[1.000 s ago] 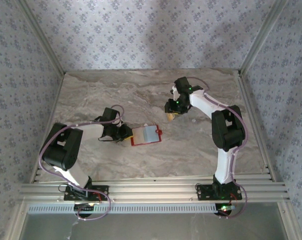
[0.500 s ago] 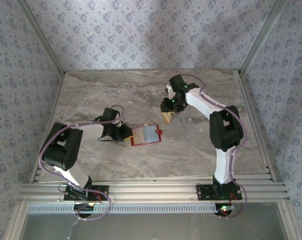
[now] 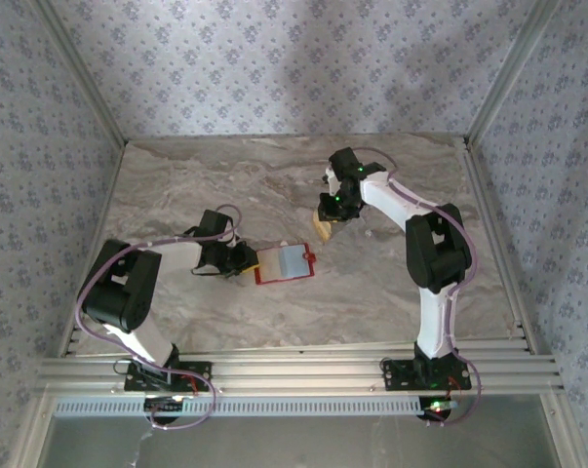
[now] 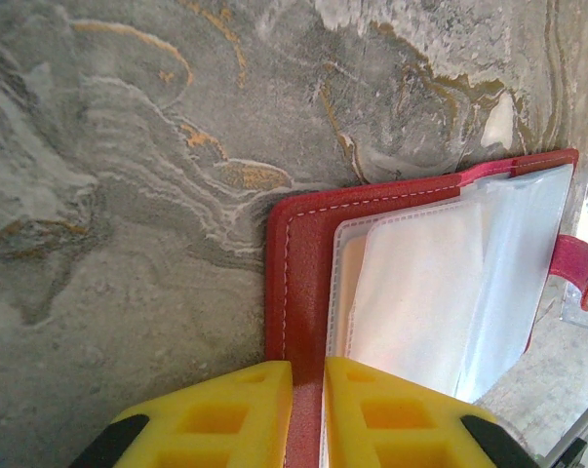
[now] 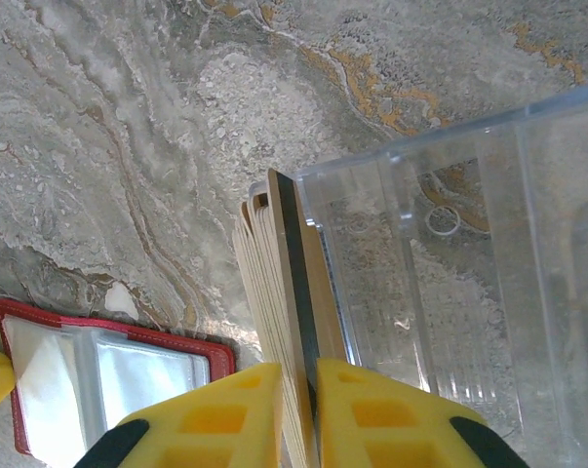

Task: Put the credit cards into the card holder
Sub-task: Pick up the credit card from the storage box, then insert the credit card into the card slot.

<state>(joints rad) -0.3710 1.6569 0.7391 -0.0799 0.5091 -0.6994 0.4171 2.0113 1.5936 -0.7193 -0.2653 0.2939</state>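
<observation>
The red card holder (image 3: pixel 286 263) lies open on the marble table, its clear sleeves facing up. My left gripper (image 3: pixel 245 263) is shut on the holder's left edge; in the left wrist view the yellow fingers (image 4: pixel 225 409) pinch the red stitched border (image 4: pixel 298 283). Up and to the right, several tan credit cards (image 3: pixel 322 231) stand on edge as a stack (image 5: pixel 269 292) against a clear plastic box (image 5: pixel 450 273). My right gripper (image 5: pixel 300 378) is shut on the card nearest that box. The holder's corner (image 5: pixel 211 353) shows at lower left in the right wrist view.
The clear box sits directly right of the card stack. A red snap tab (image 4: pixel 578 268) sticks out from the holder's far side. Metal rails (image 3: pixel 294 366) run along the near table edge, and patterned walls enclose the table.
My right gripper moved a little left toward the holder, then its fingers closed on the cards. The left gripper and the holder have not moved.
</observation>
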